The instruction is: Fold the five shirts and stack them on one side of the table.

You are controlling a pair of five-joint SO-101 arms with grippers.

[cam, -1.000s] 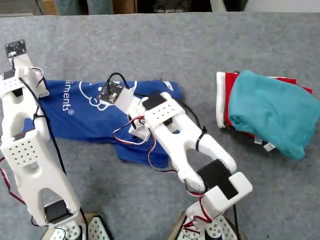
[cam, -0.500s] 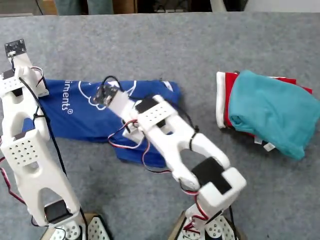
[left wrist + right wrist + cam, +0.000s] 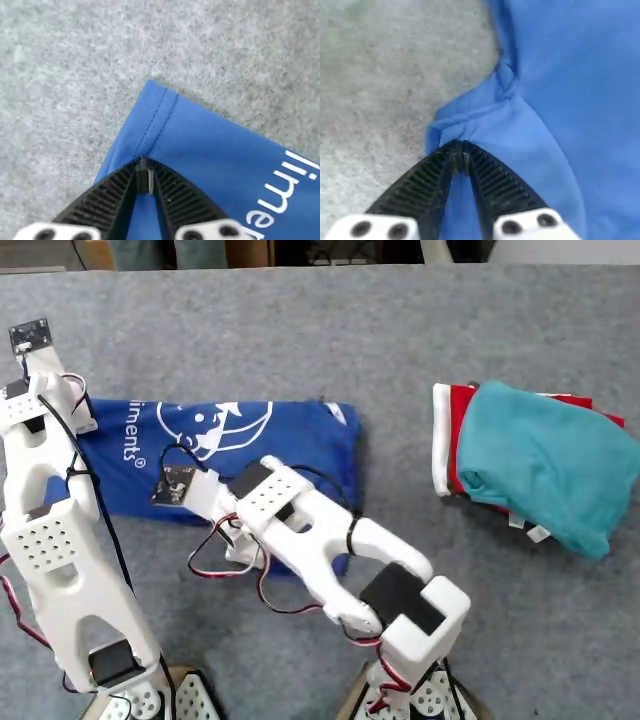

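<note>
The left hand (image 3: 144,167) is clamped on a hemmed corner of the blue shirt (image 3: 290,440), which spreads away from it over the grey worktop (image 3: 400,330). The right hand (image 3: 458,150) pinches a bunched edge of the same shirt, its fingers tight together on the cloth. Well apart from both hands, out past the right one, a teal shirt (image 3: 540,465) lies on top of folded red and white shirts (image 3: 462,440).

The shirt (image 3: 300,445) lies spread on the left half of the bench (image 3: 400,330), and the stack (image 3: 530,465) sits well apart on the right half. The left gripper (image 3: 144,172) is at the shirt's left edge and the right gripper (image 3: 458,152) at its near edge, each with jaws pinching the cloth.
</note>
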